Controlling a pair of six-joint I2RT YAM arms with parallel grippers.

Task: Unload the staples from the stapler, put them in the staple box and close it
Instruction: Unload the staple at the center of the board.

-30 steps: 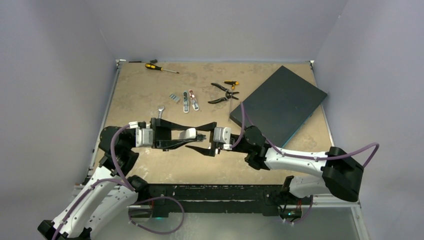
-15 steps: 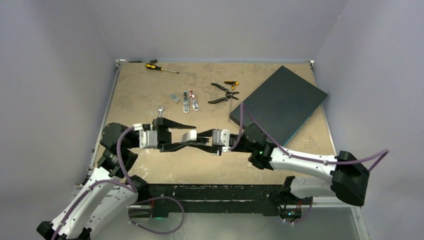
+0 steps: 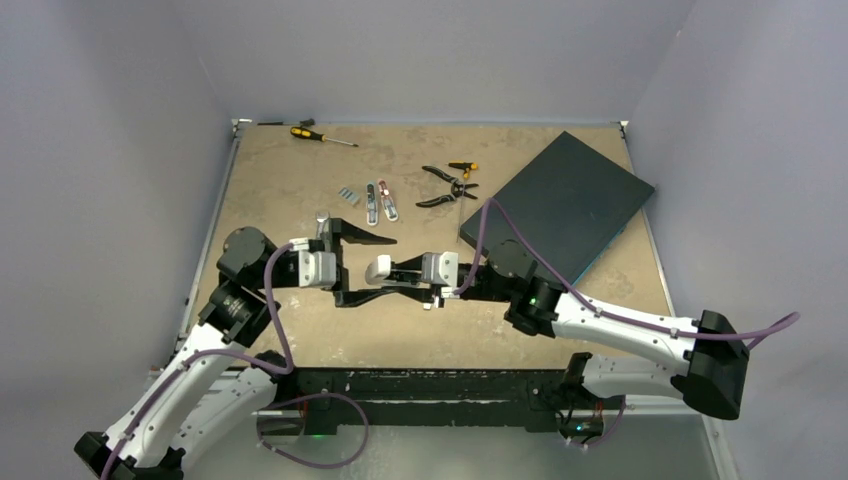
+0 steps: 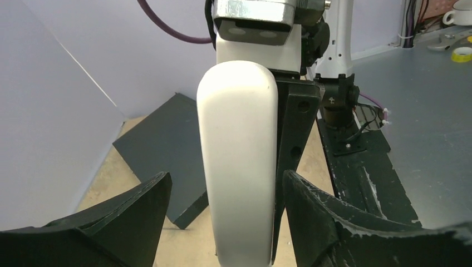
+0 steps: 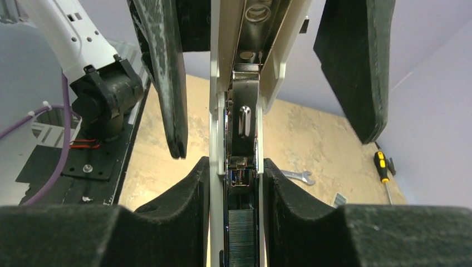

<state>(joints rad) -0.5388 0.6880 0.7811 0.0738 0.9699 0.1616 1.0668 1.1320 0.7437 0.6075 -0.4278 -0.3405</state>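
The staples (image 5: pixel 240 233) show in the right wrist view as a fine-ribbed, silvery-grey strip lying in the open metal channel of the stapler (image 3: pixel 378 270), at the channel's near end, below a bright steel pusher with a slotted tab. A second small group of loose grey strips (image 3: pixel 348 194) lies on the table (image 3: pixel 450 330), toward its far left part. The stapler has smooth, glossy white plastic walls and a rounded white end, with a polished metal track inside. It is held in the air above the near middle of the table's tan, mottled top. The right gripper (image 5: pixel 235 162) has its matte black, curved fingers pressed against both white side walls, clamping the stapler. Its arm reaches in low from the right, forearm stretched leftward. The left gripper (image 4: pixel 227 177) faces it from the left with its jaws spread wide, one worn black finger on each side of the stapler's rounded end, apart from it and gripping nothing. Its arm is bent at the elbow, wrist level. A flat dark slab (image 3: pixel 560 205) lies at the far right corner.
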